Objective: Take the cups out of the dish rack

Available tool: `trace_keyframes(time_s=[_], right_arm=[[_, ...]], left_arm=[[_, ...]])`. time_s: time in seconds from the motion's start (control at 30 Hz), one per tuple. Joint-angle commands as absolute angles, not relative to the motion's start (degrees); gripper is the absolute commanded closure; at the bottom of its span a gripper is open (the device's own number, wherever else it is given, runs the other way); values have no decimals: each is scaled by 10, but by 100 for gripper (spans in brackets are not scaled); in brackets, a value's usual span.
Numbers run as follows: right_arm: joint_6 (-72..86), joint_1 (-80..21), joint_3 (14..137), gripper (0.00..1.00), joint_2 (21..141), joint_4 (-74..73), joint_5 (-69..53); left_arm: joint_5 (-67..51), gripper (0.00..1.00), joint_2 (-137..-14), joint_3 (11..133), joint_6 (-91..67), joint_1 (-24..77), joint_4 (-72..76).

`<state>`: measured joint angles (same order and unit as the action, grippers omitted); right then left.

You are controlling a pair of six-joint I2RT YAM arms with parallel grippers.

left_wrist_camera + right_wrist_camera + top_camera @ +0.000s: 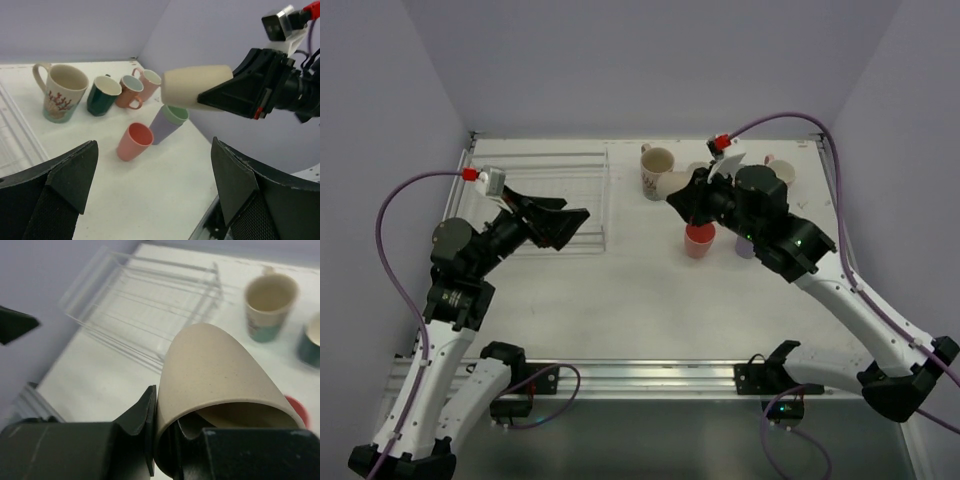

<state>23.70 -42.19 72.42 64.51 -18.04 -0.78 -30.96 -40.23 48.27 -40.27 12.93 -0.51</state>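
Observation:
My right gripper (pixel 167 412) is shut on the rim of a beige cup (pixel 215 375), one finger inside and one outside. The left wrist view shows that beige cup (pixel 195 86) held sideways in the air above the cups on the table. There stand a floral mug (pixel 60 92), a dark green mug (pixel 102 95), a salmon mug (pixel 129 91), a pink mug (pixel 149 82), a salmon tumbler (pixel 134 141) and a lilac tumbler (pixel 162 129) with a mint green one (pixel 176 114) in it. My left gripper (pixel 575 225) is open and empty at the right end of the dish rack (pixel 555 165).
The wire rack (pixel 150 295) shows no cups in it. The table's back wall and right wall stand close behind the cup group. A metal rail (pixel 640 375) runs along the near edge between the arm bases.

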Motion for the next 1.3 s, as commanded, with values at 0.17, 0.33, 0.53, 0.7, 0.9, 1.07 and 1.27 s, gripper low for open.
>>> trace_keyframes(time_s=[0.17, 0.33, 0.53, 0.7, 0.9, 1.07, 1.27], right_arm=[[98, -373, 825, 100, 739, -532, 98], [77, -353, 866, 100, 804, -569, 98], [63, -348, 896, 100, 873, -585, 102], [57, -348, 921, 100, 918, -588, 102], [48, -345, 937, 100, 953, -585, 90], [40, -342, 933, 100, 973, -571, 69], [33, -337, 923, 100, 998, -558, 55]], left_arm=[[-280, 0, -382, 423, -207, 132, -134], [-273, 0, -350, 393, -171, 133, -134], [-277, 0, -323, 373, -164, 134, -121], [-274, 0, -324, 374, -162, 145, -120], [-272, 0, -329, 374, -162, 151, -120], [-271, 0, -334, 374, -161, 152, -120], [-267, 0, -339, 375, -161, 152, -120]])
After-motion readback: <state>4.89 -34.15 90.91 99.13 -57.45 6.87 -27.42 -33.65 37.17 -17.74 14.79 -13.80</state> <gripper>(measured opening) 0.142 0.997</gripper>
